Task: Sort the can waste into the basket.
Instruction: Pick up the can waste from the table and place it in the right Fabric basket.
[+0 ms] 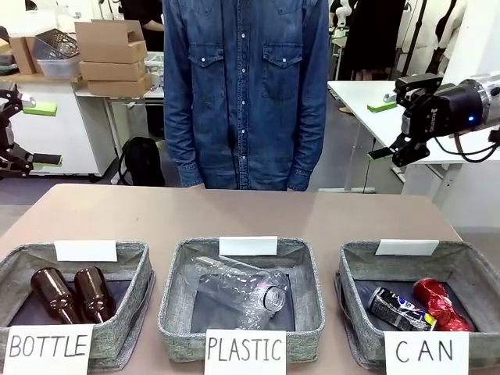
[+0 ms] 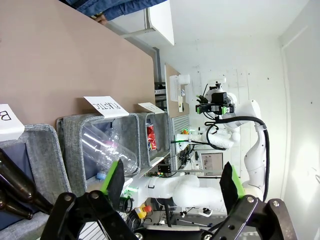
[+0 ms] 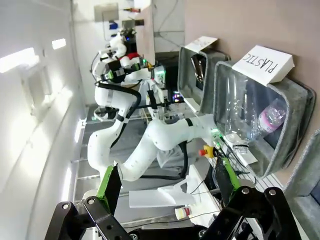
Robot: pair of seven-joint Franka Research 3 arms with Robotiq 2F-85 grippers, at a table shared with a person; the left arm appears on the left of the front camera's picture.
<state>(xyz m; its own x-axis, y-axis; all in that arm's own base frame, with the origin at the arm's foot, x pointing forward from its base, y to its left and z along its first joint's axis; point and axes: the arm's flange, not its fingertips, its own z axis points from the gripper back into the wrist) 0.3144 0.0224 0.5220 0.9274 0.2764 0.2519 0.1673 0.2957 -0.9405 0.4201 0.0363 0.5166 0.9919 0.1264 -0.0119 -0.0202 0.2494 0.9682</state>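
The grey CAN basket stands at the table's front right behind its white sign. Two crushed cans lie in it side by side: a silver and black one and a shiny red one. My right gripper hangs open and empty, high above the table's far right corner. At the left edge my left gripper is also open and empty, off the table. In the left wrist view, the open left gripper looks along the row of baskets, with the red can in the farthest basket. My right gripper stands open.
A PLASTIC basket with clear bottles sits front centre, and a BOTTLE basket holds two brown bottles at front left. A person in a denim shirt stands at the far edge. The table's far half is bare.
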